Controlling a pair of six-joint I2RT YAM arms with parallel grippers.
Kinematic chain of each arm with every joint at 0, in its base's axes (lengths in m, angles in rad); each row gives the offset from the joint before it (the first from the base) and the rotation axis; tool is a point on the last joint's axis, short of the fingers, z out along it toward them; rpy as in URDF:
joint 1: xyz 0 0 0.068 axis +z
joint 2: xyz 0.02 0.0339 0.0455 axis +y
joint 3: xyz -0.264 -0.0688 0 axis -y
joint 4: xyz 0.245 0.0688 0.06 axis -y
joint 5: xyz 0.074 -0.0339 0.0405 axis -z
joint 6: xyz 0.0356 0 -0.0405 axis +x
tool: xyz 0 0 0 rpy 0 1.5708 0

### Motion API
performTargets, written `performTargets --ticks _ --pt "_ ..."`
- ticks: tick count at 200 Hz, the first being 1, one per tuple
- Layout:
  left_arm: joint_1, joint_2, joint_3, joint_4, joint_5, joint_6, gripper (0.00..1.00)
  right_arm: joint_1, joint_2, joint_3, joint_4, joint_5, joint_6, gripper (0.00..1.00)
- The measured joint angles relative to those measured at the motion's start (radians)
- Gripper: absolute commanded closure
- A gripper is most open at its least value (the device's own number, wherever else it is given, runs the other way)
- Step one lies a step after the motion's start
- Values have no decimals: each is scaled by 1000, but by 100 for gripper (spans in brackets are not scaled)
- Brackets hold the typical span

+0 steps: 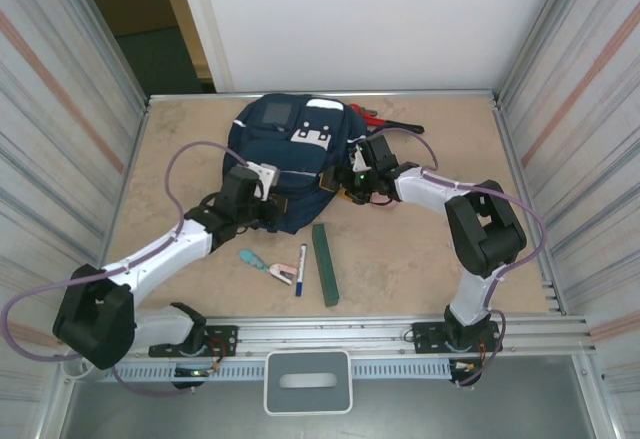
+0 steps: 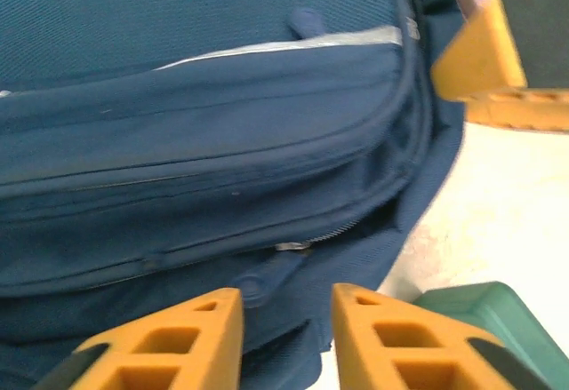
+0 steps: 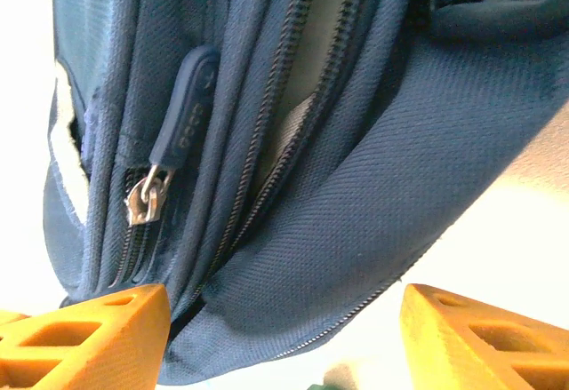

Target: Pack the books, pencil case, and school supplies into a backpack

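Backpack (image 1: 285, 149) at far centre of table (image 1: 400, 269): navy woven fabric, rounded bulk, white square patches on top, thin pale reflective stripe (image 2: 293, 45) across front. Close up: coarse ribbed weave, padded seams, two zip tracks side by side, one gaping w/ pale grey lining inside. Rubbery blue zip pull (image 3: 182, 115) on a small shiny metal slider (image 3: 142, 199).

Left gripper (image 2: 284, 306) at bag's near-left edge: blocky orange plastic fingers w/ square cut-outs, apart by a narrow gap, nothing pinched; short fabric tab just above gap. Right gripper (image 3: 284, 297) at bag's near-right edge: same orange fingers, spread wide, bag's bottom fold sagging btwn them, not clamped.

On mottled beige tabletop nr bag's front edge: slim dark green case (image 1: 325, 264), long flat rectangle; white marker (image 1: 301, 269) w/ blue cap just left of it; small teal-and-pink stapler (image 1: 262, 262) further left. Red tool w/ black handle beside bag's far-right side.
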Motion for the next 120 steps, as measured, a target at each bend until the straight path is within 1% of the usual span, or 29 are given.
performTargets --ticks 20,37,49,64,91,120 --pt "81 0 0 0 58 -18 51 0 0 0 1 5 0 34" --pt "137 11 0 12 132 -51 46 0 0 0 0 14 0 34" --pt "152 32 0 27 182 -72 43 0 0 0 0 19 0 34" --pt "154 65 0 35 236 -100 41 0 0 0 1 22 0 34" --pt "154 119 9 35 291 -130 41 0 0 0 1 23 0 35" --pt "151 145 23 43 309 -151 53 0 0 0 2 22 0 35"
